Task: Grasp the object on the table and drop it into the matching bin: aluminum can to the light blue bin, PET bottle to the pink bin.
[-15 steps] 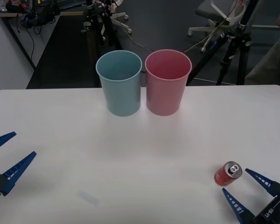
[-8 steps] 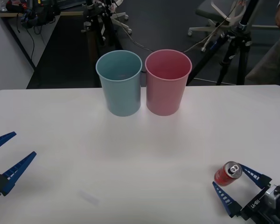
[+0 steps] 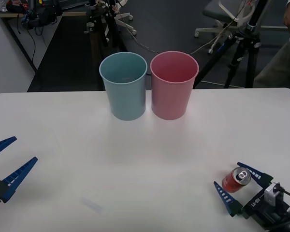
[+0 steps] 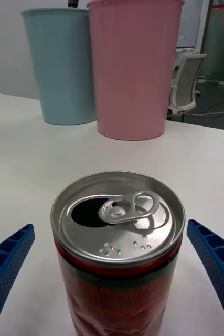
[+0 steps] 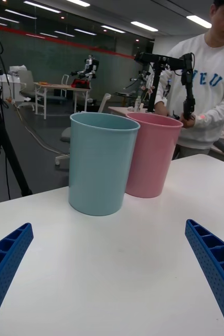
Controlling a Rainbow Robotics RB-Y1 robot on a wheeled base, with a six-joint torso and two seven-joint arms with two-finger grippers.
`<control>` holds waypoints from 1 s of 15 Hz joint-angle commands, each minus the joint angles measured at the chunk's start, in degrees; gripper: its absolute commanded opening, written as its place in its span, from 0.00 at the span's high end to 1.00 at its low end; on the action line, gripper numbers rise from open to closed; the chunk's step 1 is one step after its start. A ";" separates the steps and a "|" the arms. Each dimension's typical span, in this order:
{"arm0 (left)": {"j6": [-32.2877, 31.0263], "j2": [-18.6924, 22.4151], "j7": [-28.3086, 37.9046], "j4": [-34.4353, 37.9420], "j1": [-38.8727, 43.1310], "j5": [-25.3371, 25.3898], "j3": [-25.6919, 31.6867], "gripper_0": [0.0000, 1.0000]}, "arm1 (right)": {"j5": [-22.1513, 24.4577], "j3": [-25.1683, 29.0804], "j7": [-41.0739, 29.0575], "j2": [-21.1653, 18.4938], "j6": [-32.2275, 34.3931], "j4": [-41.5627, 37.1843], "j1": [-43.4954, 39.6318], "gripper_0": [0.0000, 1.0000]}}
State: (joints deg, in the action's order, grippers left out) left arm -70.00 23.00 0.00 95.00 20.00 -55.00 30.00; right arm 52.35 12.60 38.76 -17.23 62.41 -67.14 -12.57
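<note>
The small red aluminum can [image 3: 235, 180] stands upright near the front right of the white table [image 3: 135, 159], its silver top and pull tab facing up. My right gripper [image 3: 236, 185] is open, with one blue finger on each side of the can [image 4: 117, 252] and a gap to both. The light blue bin [image 3: 123, 86] and the pink bin [image 3: 173, 85] stand side by side at the table's far middle, and both appear behind the can as light blue bin [image 4: 62, 65] and pink bin [image 4: 134, 68]. My left gripper [image 3: 5, 162] waits open at the left edge.
A tripod [image 3: 244, 43] and an office chair [image 3: 227, 17] stand on the floor beyond the table's far edge. A person in a white sweater [image 5: 214, 84] stands behind the table's far right side. From the left wrist the bins read as blue [image 5: 102, 163] and pink [image 5: 151, 155].
My right gripper has slid forward and left along the table, so its open fingers now straddle the can. The can, the bins and the left arm have stayed put.
</note>
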 commanded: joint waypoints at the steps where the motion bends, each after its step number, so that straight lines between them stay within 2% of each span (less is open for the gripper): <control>1: 0.00 0.00 0.00 0.00 0.00 0.00 0.00 0.00 | -0.05 -0.21 -0.09 0.09 0.00 0.00 0.00 0.23; 2: 0.00 0.00 0.00 0.00 0.00 0.00 0.00 0.00 | -0.05 -0.21 -0.26 0.09 0.00 0.00 0.00 0.99; 12: 0.00 0.00 0.00 0.00 0.00 0.00 0.00 0.00 | -0.23 -0.38 0.00 0.00 0.00 0.00 0.00 1.00; 15: 0.00 0.00 0.00 0.00 0.00 0.00 0.00 0.00 | -0.67 0.32 -0.62 0.00 2.28 -0.09 0.00 1.00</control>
State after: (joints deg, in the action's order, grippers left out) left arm -70.00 23.00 0.00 95.00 20.00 -55.00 30.00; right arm 51.80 12.51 38.36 -17.22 63.87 -67.15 -12.57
